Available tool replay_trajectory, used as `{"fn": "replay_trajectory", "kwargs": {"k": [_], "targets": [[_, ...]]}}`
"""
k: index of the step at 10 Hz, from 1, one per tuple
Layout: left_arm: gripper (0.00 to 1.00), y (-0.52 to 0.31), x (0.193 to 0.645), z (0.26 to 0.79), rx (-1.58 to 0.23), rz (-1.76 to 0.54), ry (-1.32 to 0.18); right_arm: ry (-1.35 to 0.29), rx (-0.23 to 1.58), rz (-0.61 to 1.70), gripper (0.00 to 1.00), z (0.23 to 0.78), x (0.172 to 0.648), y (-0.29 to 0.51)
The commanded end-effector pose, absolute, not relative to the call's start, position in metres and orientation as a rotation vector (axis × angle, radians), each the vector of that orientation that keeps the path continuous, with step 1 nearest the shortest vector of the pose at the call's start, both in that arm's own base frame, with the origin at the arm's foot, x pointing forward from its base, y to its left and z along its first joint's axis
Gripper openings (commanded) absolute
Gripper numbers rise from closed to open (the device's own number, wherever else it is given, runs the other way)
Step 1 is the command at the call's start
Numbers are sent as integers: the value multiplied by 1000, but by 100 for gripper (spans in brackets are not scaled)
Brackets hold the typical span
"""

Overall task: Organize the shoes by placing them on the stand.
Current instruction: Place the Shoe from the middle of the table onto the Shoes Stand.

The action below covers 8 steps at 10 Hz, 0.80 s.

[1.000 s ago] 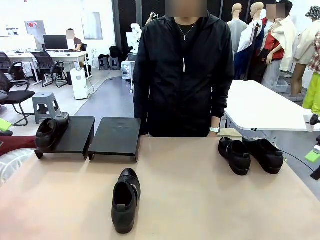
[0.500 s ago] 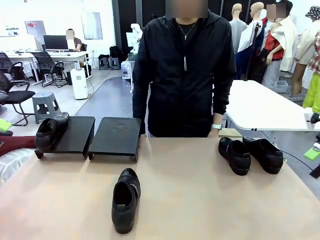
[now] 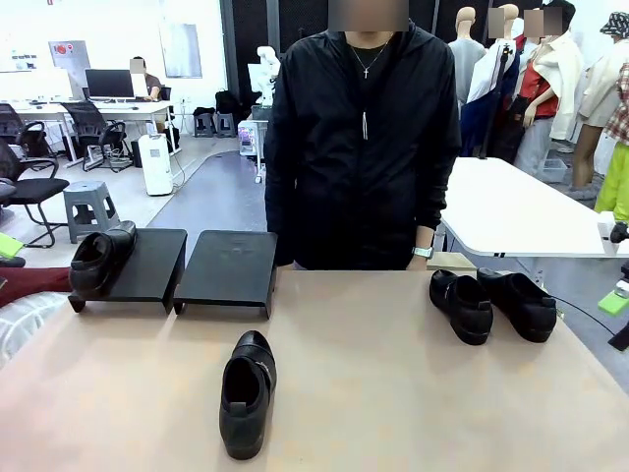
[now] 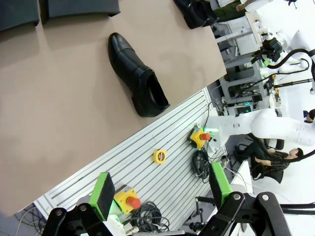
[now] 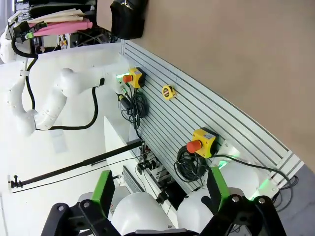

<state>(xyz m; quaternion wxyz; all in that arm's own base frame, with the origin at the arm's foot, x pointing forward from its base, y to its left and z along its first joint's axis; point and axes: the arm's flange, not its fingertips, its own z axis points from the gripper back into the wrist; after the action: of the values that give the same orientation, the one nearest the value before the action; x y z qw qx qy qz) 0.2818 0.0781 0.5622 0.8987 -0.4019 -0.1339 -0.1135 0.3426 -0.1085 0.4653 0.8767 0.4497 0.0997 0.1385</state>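
One black shoe (image 3: 98, 258) rests on the left unit of the stand (image 3: 152, 267). The right unit (image 3: 231, 267) has a bare top. A second shoe (image 3: 247, 391) lies mid-table, toe toward the person. Two more shoes (image 3: 462, 305) (image 3: 521, 303) sit side by side at the far right. In the left wrist view my left gripper (image 4: 161, 189) is open, hanging off the table's near edge, well away from the mid-table shoe (image 4: 138, 76). My right gripper (image 5: 159, 191) is open too, over the robot's base, with one shoe (image 5: 128, 17) far off at the top.
A person in a black jacket (image 3: 364, 147) stands at the far edge, arms down. Below the grippers lie a slotted metal base (image 4: 162, 167), yellow emergency-stop boxes (image 5: 203, 142) and cables. The brown table (image 3: 393, 393) has free room around the mid-table shoe.
The person has shifted slightly on the spot. The shoes and the stand have stayed where they were.
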Motion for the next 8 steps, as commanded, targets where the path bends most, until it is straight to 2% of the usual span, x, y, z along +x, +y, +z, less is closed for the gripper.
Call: {"fn": "replay_trajectory", "kwargs": {"k": [1, 2, 4, 6, 7, 8], "targets": [[100, 78, 282, 562, -832, -235, -277, 210, 955, 265, 100, 469, 342, -107], [100, 21, 267, 570, -636, -136, -217, 210, 955, 265, 100, 469, 342, -107], [100, -95, 254, 547, -376, -153, -151, 210, 955, 265, 100, 469, 342, -107], [100, -157, 259, 526, -210, 5, -161, 210, 955, 265, 100, 469, 342, -107], [100, -184, 266, 514, -140, 86, -217, 210, 955, 265, 100, 469, 342, -107], [100, -203, 273, 506, -127, 80, -238, 210, 955, 265, 100, 469, 342, -107]]}}
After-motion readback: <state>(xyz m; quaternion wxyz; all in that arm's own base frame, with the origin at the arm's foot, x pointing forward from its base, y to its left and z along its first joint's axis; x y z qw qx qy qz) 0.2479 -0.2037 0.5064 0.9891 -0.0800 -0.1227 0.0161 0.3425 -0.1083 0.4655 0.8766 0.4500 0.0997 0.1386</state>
